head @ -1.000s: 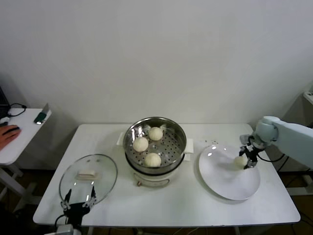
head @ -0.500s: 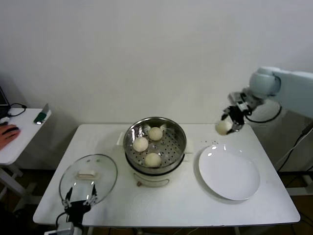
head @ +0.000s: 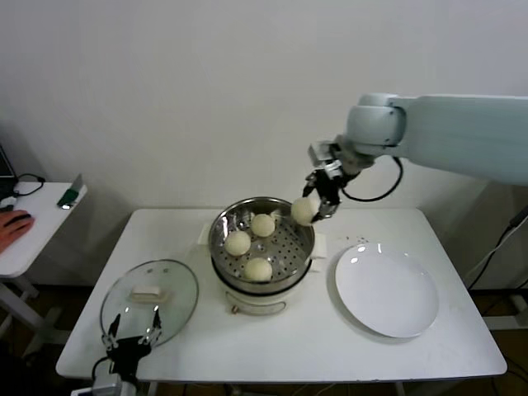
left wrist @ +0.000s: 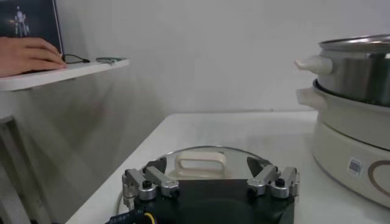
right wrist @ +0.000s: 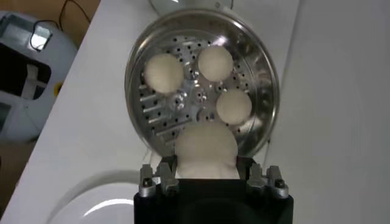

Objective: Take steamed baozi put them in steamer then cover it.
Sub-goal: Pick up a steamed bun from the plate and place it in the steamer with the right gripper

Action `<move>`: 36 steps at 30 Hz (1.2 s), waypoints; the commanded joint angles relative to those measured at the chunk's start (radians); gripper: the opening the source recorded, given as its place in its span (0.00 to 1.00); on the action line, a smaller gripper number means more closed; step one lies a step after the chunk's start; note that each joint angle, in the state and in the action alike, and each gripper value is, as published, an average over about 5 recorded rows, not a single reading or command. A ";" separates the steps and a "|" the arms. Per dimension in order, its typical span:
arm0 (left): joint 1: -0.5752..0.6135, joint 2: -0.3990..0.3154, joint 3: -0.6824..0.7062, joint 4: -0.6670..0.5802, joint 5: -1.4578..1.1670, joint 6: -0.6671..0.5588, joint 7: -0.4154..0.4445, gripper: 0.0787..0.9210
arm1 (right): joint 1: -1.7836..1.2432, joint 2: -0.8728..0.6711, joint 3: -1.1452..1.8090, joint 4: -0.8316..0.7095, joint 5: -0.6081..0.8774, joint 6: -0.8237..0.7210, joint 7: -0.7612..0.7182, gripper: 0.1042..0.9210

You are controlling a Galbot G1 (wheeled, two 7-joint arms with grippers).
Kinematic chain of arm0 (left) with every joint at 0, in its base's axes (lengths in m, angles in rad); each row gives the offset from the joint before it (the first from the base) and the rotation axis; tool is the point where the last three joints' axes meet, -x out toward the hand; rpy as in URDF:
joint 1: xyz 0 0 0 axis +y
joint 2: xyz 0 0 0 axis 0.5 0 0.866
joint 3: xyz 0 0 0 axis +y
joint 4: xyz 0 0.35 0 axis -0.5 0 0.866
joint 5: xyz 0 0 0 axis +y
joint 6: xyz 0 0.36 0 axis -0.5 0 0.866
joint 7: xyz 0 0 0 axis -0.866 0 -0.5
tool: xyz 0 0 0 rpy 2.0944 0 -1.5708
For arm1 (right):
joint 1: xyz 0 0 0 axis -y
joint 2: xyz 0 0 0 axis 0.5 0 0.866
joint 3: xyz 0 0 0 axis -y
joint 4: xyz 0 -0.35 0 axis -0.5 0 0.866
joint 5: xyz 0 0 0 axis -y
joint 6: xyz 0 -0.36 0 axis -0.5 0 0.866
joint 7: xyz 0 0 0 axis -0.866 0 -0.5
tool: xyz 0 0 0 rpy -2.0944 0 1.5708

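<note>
Three cream-white baozi lie on the perforated floor of the shiny steamer, which stands on its cream pot base. My right gripper hangs over the steamer's right rim, shut on a fourth baozi. In the right wrist view that baozi sits between the jaws above the steamer. The glass cover with its cream handle lies flat on the table at the front left. My left gripper waits open at the cover's near edge, the handle lying beyond its jaws.
An empty white plate lies right of the steamer. A small side table at the far left carries a person's hand and a phone. The white table's front edge runs just beyond the cover and the plate.
My right gripper lifted the baozi off the plate, carried it up and leftward, and now holds it over the steamer's right rim. The left gripper stayed put.
</note>
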 commanded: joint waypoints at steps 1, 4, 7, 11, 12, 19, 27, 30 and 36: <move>-0.001 0.001 -0.002 0.001 -0.003 0.001 0.000 0.88 | -0.155 0.159 0.027 -0.054 0.055 -0.104 0.114 0.66; -0.002 0.001 -0.002 0.004 -0.002 0.000 0.000 0.88 | -0.197 0.163 0.026 -0.100 0.021 -0.109 0.123 0.66; -0.002 0.002 -0.002 0.005 -0.002 -0.001 0.000 0.88 | -0.231 0.162 0.027 -0.134 -0.011 -0.109 0.126 0.66; -0.002 0.002 -0.005 0.009 0.001 -0.002 -0.001 0.88 | -0.266 0.155 0.028 -0.156 -0.049 -0.107 0.126 0.66; -0.002 0.002 -0.005 0.009 0.003 -0.003 -0.001 0.88 | -0.274 0.152 0.029 -0.158 -0.058 -0.108 0.127 0.66; -0.003 0.002 -0.006 0.013 0.005 -0.003 -0.001 0.88 | -0.318 0.141 0.036 -0.161 -0.113 -0.112 0.135 0.66; -0.004 0.001 -0.005 0.014 0.005 -0.003 -0.001 0.88 | -0.339 0.146 0.046 -0.166 -0.127 -0.119 0.140 0.66; -0.005 0.001 -0.006 0.015 0.005 -0.003 -0.001 0.88 | -0.336 0.149 0.047 -0.166 -0.126 -0.118 0.136 0.66; -0.007 0.001 -0.004 0.017 0.005 -0.003 -0.001 0.88 | -0.320 0.151 0.041 -0.169 -0.128 -0.106 0.120 0.67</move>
